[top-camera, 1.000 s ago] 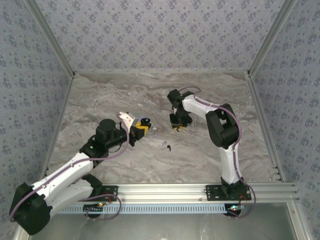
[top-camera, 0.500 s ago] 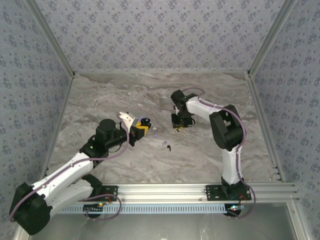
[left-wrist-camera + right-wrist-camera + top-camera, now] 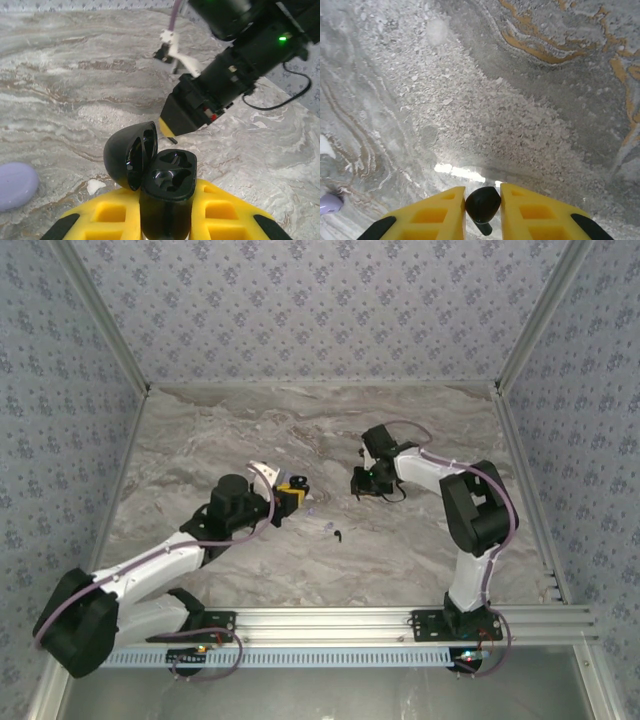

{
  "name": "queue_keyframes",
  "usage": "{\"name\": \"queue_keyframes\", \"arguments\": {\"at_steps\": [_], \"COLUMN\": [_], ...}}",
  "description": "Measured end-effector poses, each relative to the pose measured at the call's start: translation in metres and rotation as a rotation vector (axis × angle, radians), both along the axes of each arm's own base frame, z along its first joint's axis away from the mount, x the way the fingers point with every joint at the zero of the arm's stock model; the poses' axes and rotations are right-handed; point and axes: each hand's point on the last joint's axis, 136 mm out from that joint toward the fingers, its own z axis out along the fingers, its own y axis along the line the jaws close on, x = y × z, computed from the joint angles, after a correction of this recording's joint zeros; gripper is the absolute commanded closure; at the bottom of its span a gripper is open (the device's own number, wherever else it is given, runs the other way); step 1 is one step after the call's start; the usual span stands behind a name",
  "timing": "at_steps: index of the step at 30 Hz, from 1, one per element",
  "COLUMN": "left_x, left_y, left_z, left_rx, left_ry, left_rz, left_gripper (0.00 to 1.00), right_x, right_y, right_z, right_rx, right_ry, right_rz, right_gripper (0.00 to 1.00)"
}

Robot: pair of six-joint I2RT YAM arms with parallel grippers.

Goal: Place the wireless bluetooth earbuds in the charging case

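Two arms (image 3: 150, 565) bolted at the bottom edge of the top view, stretched up toward mid-frame.

Nearest, at lower centre of the left wrist view: one black charging case (image 3: 167, 192), lid (image 3: 131, 155) hinged open to the left and two empty sockets (image 3: 170, 172) showing. Clamped upright between the yellow fingers (image 3: 220, 210) of the left gripper (image 3: 167, 205). At lower left of that view, lying on the desk (image 3: 60, 100): one pale purple rounded case (image 3: 17, 185), closed. Just beyond the open lid, the right gripper (image 3: 169, 126).

At bottom centre of the right wrist view, that gripper narrowed to a slim gap and pinching one black earbud (image 3: 482, 204).

In the top view, a second black earbud (image 3: 339, 534) loose on the desk, below and between the two grippers. Beside it one pale purple speck (image 3: 328, 527), too small to tell.

Underneath, grey marbled stone with brownish veins. Farther back and on both sides, walls (image 3: 320, 310) papered in a blue-grey floral print, edged by aluminium rails (image 3: 400, 620).
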Motion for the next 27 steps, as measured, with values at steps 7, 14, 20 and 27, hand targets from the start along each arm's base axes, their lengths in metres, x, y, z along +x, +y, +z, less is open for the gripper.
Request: {"name": "queue_keyframes", "arguments": {"at_steps": [7, 14, 20, 27], "left_x": [0.01, 0.022, 0.03, 0.036], "left_y": [-0.011, -0.018, -0.024, -0.031], "left_z": [-0.021, -0.034, -0.048, -0.056], "left_rx": [-0.013, -0.04, -0.053, -0.067], "left_ry": [0.048, 0.069, 0.088, 0.071], "left_rz": [0.045, 0.089, 0.111, 0.106], "left_gripper": [0.84, 0.84, 0.84, 0.84], "right_x": [-0.001, 0.002, 0.003, 0.001], "right_y": [0.005, 0.01, 0.011, 0.009], "right_z": [0.012, 0.03, 0.044, 0.063], "right_rx": [0.085, 0.152, 0.197, 0.242], "right_ry": [-0.06, -0.131, -0.18, -0.221], "right_rz": [-0.007, -0.006, -0.008, -0.008], "right_gripper": [0.77, 0.78, 0.78, 0.78]}}
